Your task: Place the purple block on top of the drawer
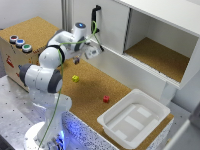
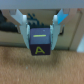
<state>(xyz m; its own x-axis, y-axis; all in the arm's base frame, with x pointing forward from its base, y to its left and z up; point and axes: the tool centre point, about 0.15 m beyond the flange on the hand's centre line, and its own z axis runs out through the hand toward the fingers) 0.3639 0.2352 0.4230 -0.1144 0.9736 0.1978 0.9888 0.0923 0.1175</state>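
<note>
My gripper [image 1: 78, 58] is shut on the purple block [image 1: 77, 61], a tiny dark cube, and holds it above the cork table between the drawer and the white cabinet. In the wrist view the block [image 2: 41, 44] sits between my fingers [image 2: 25, 35], with a yellow "A" on its face, clear of the cork below. The drawer [image 1: 35, 27] is a light wooden box with a cork top at the exterior view's left. Red, blue and green buttons [image 1: 19, 43] line its near edge. The gripper is to the right of the drawer's top.
A yellow cube [image 1: 75, 78] and a red cube [image 1: 106, 99] lie on the cork table. A white plastic tub [image 1: 134, 117] stands at the front right. A white cabinet with a black handle [image 1: 96, 19] and an open compartment stands behind the gripper.
</note>
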